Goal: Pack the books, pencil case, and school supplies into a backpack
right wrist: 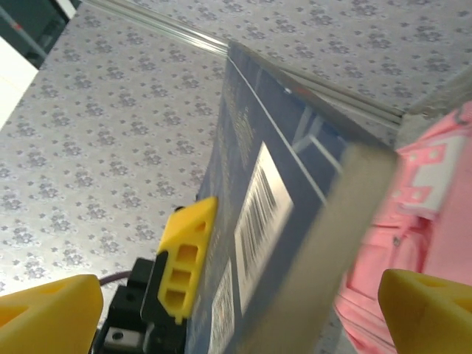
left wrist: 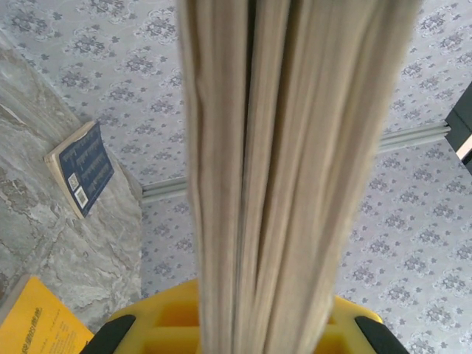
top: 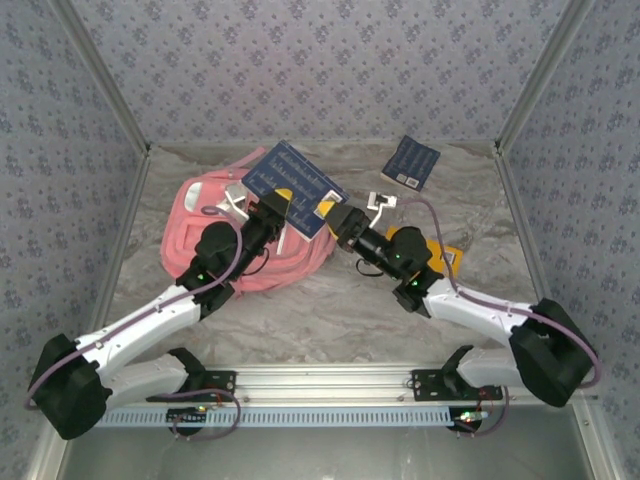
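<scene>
**A:** Marbled worktop [top: 330, 310], patterned walls [top: 330, 70]. Where is the navy book [top: 292, 188]?
**B:** Tilted above the pink backpack [top: 195, 230], its page edge clamped in the left tool [top: 274, 206].
**A:** And the right tool [top: 333, 213]?
**B:** Spread wide at the book's near corner, gripping nothing. A second navy book [top: 411, 162] lies far right; a yellow book [top: 448, 256] lies beneath the right arm.

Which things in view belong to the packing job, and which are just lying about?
Job: pink backpack; navy book clamped in left fingers; second navy book; yellow book.
Lying about: nothing loose; just the patterned walls and metal rail.
</scene>
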### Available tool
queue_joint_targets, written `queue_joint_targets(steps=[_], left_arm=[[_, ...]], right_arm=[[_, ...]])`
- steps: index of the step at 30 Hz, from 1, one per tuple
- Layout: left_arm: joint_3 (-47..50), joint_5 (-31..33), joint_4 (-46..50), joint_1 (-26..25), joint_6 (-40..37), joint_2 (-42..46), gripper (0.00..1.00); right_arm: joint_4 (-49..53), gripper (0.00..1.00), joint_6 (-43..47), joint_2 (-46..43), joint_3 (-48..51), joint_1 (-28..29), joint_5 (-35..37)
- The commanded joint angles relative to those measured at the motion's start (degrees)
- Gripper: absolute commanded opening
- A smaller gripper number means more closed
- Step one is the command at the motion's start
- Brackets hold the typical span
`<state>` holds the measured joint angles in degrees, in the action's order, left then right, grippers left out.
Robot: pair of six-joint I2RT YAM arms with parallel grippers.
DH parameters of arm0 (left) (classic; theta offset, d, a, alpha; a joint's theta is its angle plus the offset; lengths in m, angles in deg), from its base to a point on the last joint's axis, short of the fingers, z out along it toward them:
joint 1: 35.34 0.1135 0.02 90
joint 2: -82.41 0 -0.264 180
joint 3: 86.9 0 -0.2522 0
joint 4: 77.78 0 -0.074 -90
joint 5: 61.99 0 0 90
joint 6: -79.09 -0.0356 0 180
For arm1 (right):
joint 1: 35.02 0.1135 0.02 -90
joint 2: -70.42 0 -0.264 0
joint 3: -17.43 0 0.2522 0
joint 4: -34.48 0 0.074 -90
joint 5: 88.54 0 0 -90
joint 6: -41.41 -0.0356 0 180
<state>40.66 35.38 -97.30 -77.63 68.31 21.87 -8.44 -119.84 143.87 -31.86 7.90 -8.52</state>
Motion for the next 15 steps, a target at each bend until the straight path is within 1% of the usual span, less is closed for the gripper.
queue_joint_targets(steps=[1, 4, 7, 9, 11, 13, 15], left_arm=[[-2.4, 1.2, -3.8, -0.7, 0.7, 0.9, 0.0], [-2.0, 1.7, -2.1, -0.9, 0.1, 1.4, 0.0], [-1.6, 1.9, -2.2, -1.2, 0.1, 1.2, 0.0], [-1.7, 2.1, -1.9, -1.6, -0.3, 1.1, 0.0], [-1.7, 2.3, -1.7, -2.0, -0.6, 0.9, 0.0], [-1.6, 2.9, -1.5, -2.4, -0.8, 0.8, 0.0], [-1.4, 3.3, -1.3, -2.7, -1.3, 0.8, 0.0]], right_arm=[[-7.8, 0.93, -2.0, 3.0, -3.7, 0.5, 0.5], [-9.6, 0.81, -3.1, 5.6, -5.8, 0.7, -0.6], [-9.2, 0.66, -2.3, 6.4, -6.6, 1.4, 0.1], [-7.7, 0.5, -0.9, 6.0, -6.5, 2.2, 1.5], [-5.8, 0.4, -0.1, 5.4, -6.3, 3.1, 3.5], [-4.9, 0.28, 0.0, 5.2, -5.9, 3.7, 5.1], [-4.9, 0.13, -0.2, 5.3, -5.6, 3.9, 5.8]])
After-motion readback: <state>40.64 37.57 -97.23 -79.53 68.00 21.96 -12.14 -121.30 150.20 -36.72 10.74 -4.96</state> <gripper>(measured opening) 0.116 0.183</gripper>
